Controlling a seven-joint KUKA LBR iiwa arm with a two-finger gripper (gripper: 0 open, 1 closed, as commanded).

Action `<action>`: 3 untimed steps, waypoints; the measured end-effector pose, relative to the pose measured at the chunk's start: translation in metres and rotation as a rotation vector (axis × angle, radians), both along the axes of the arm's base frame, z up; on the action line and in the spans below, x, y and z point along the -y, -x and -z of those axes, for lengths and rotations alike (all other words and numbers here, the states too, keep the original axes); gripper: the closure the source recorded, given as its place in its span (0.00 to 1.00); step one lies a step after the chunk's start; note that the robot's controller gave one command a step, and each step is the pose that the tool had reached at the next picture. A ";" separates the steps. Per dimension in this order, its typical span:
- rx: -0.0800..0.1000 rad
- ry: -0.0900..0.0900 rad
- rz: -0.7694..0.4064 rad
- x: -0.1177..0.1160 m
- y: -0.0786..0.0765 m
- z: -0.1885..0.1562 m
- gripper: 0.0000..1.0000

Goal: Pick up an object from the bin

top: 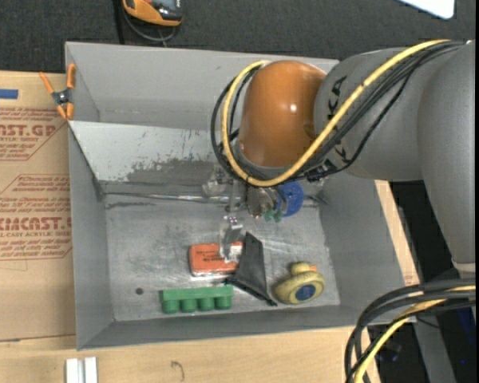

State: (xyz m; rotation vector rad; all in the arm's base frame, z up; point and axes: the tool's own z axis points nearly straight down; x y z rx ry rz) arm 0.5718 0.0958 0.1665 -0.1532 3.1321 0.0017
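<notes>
Brick [196, 299] before block [203, 257], wedge [254, 274] poss. touching wheel [299, 285]

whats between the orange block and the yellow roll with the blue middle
A black wedge-shaped piece lies between the orange block and the yellow roll, seen in the camera view.

Arm [419, 110]: thick grey rounded casing. Glossy orange dome cover [279, 116] at wrist. Yellow-and-black cables [223, 122] run along casing and loop round cover. Blue part [290, 199] just below cover. Silvery metal gripper [231, 239] beneath cover.
</notes>
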 end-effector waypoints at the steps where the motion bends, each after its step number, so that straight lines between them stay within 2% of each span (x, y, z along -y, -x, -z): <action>1: 0.000 0.000 -0.022 0.030 0.010 0.058 0.00; 2: 0.009 -0.003 0.014 0.017 0.042 0.092 1.00; 3: 0.009 -0.003 0.014 0.017 0.042 0.092 1.00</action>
